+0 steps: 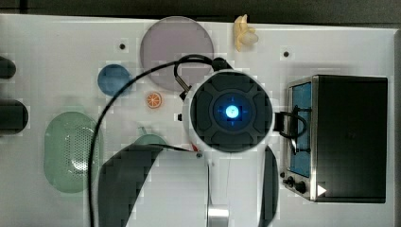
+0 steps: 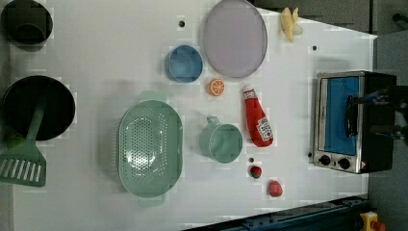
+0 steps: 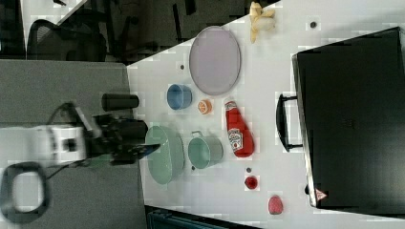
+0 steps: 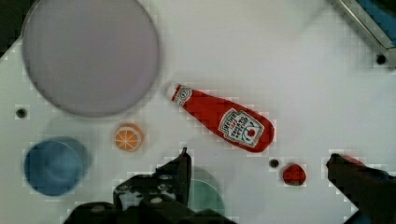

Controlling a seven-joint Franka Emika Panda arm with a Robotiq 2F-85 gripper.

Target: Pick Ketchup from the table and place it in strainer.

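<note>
Gripper (image 4: 259,161) open, empty, high above worktop (image 2: 96,57). Ketchup (image 2: 257,120) flat, between teal cup (image 2: 221,142) and toaster oven (image 2: 353,120) in left view; strainer (image 2: 150,147) beyond cup. Risk: bottle rolling from off-centre pinch, cup clipped during descent.

- A white table (image 2: 110,53) bears everything.
- Grey floor (image 3: 62,81) lies beside it in the right view.
- Dark office chairs (image 3: 67,43) stand beyond the table's far edge.

A purple plate (image 2: 235,37) and peeled banana (image 2: 290,23) sit along one bench (image 2: 96,57) edge, a toaster oven (image 2: 353,120) at another.
</note>
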